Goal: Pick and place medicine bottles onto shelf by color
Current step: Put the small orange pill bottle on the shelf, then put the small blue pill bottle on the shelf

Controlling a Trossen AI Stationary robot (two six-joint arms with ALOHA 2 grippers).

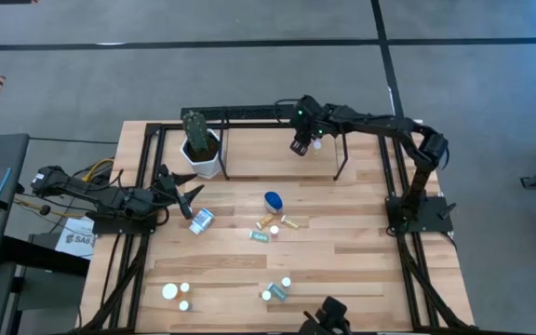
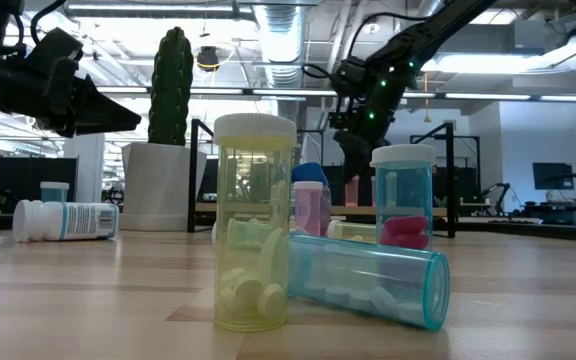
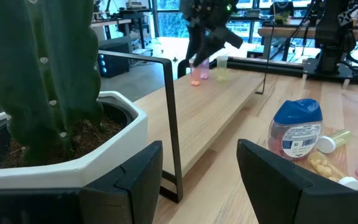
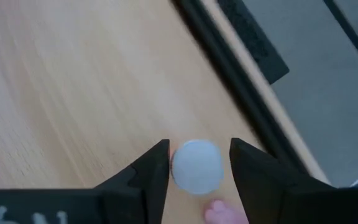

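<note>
The shelf (image 1: 277, 149) stands at the table's far side. My right gripper (image 1: 301, 141) hangs over it, open, fingers pointing down. A white-capped bottle (image 4: 196, 167) stands on the shelf board between the fingers, with a small gap on each side. Something pink (image 4: 224, 213) shows right beside it. The left wrist view shows a pink bottle (image 3: 196, 73) under that gripper and a yellowish one (image 3: 221, 62) next to it. My left gripper (image 1: 182, 197) is open and empty by the cactus pot (image 1: 203, 154). The blue bottle (image 1: 274, 200) stands mid-table.
A white bottle with a teal label (image 1: 201, 221) lies near my left gripper. Small amber, teal and pink bottles (image 1: 273, 228) lie scattered mid-table. More white-capped ones (image 1: 177, 293) and a teal pair (image 1: 277, 290) sit near the front edge. The shelf's black posts (image 1: 341, 163) stand beside my right gripper.
</note>
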